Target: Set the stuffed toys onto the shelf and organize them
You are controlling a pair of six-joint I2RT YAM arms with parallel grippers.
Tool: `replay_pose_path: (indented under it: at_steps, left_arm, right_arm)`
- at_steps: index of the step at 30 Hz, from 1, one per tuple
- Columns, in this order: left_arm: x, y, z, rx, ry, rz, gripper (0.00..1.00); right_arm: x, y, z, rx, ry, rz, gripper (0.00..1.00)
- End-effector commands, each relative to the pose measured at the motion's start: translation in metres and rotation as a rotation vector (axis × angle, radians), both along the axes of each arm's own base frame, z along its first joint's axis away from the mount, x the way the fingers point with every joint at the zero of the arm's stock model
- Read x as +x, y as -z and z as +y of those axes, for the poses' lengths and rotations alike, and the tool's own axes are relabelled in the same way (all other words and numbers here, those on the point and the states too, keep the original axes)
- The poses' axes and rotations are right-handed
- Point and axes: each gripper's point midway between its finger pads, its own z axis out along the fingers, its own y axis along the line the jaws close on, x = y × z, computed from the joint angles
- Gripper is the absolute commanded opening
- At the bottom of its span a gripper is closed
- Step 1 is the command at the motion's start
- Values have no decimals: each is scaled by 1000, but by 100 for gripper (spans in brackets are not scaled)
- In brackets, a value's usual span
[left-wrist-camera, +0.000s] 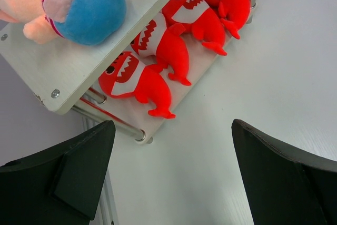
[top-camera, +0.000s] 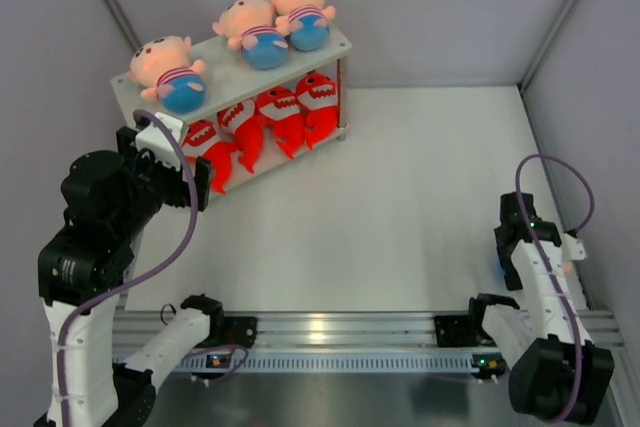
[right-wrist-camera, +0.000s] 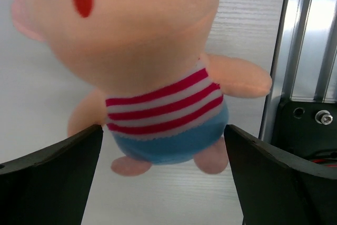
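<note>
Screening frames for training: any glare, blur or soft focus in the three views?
Top external: bright glare on the metal rail, lighting otherwise even, shadows faint. Left wrist: sharks sharp, no glare. Right wrist: doll so close that its face is soft, while its striped shirt is crisper.

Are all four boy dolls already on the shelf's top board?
No: only three boy dolls sit on the shelf's top board; the fourth doll lies on the table in the right wrist view.
</note>
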Motion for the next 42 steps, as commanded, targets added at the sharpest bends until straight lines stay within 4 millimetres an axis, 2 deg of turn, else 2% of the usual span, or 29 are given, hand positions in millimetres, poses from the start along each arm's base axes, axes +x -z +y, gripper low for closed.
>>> replay_pose_path:
  at_steps: [1, 4, 6, 7, 9, 10, 11, 12, 15, 16, 17, 18, 20, 21, 23, 24, 25, 26, 27, 29, 30, 31, 32, 33, 35, 36, 39, 40, 42]
  left_arm:
    - [0, -15, 2, 6, -2, -40, 98]
    - [-1, -16, 8, 23, -31, -42, 98]
    - [0, -16, 9, 28, -34, -43, 98]
    - [1, -16, 9, 32, -38, -42, 98]
    - [1, -18, 9, 30, -38, -44, 98]
    - [1, -19, 10, 30, -40, -48, 98]
    - [1, -21, 10, 30, -44, -51, 98]
    - [1, -22, 11, 34, -48, -54, 98]
    - [2, -22, 15, 45, -62, -54, 98]
    - [2, -22, 15, 46, -65, -55, 98]
    - [4, -22, 17, 51, -75, -54, 98]
    - [4, -22, 17, 51, -75, -54, 98]
    - [4, -21, 19, 55, -88, -51, 98]
    - [4, -21, 20, 58, -92, -52, 98]
    - [4, -22, 25, 66, -111, -55, 98]
    - [5, -21, 26, 69, -115, -52, 98]
    - [4, -22, 27, 70, -123, -55, 98]
    - [5, -21, 29, 71, -131, -52, 98]
    - [4, -20, 29, 71, -131, -52, 98]
    - [3, -19, 30, 75, -134, -48, 98]
    - [3, -18, 30, 73, -133, -47, 98]
    - [3, -17, 30, 75, -134, -46, 98]
    - [3, -17, 30, 77, -134, -45, 98]
    - [4, -17, 30, 77, -134, -45, 98]
    - [3, -17, 30, 79, -133, -44, 98]
    - [4, -17, 30, 80, -131, -44, 98]
    - [4, -16, 31, 82, -134, -43, 98]
    - [3, -16, 31, 83, -135, -43, 98]
    - [3, -16, 31, 86, -136, -43, 98]
  right_arm:
    - [13, 14, -3, 33, 84, -66, 99]
    - [8, 9, -17, -19, 113, -50, 97]
    - [20, 15, -20, 7, 70, -85, 86]
    - [28, 21, -21, 29, 71, -129, 69]
    - [31, 24, -24, 20, 33, -131, 45]
    - [35, 22, -27, -2, 10, -143, 33]
    - [39, 20, -29, -20, -22, -154, 13]
    - [51, 14, -34, -60, -94, -180, 3]
    - [84, -6, -31, -103, -271, -291, 0]
    - [96, -8, -19, -68, -353, -324, 0]
    - [123, -24, 0, -56, -527, -351, 0]
    - [127, -18, 13, -35, -572, -332, 0]
    - [154, -38, 44, -63, -738, -362, 0]
    - [167, -36, 98, -33, -935, -363, 0]
    - [188, -60, 168, -7, -1199, -442, 0]
    - [178, -50, 228, 40, -1399, -400, 0]
    - [172, -50, 259, 57, -1514, -385, 0]
    - [169, -64, 291, 52, -1624, -390, 0]
    - [146, -49, 333, 94, -1757, -334, 0]
    - [131, -54, 374, 159, -1868, -338, 0]
    - [114, -38, 393, 179, -1932, -267, 0]
    - [110, -35, 401, 174, -1955, -241, 0]
    - [110, -43, 415, 151, -1992, -246, 0]
    - [95, -28, 426, 143, -2048, -175, 0]
    - [88, -31, 445, 113, -2109, -173, 1]
    - [75, -22, 456, 114, -2151, -140, 2]
    - [64, -18, 470, 75, -2197, -129, 9]
    - [63, -17, 471, 69, -2197, -127, 20]
    - [59, -16, 473, 79, -2199, -127, 34]
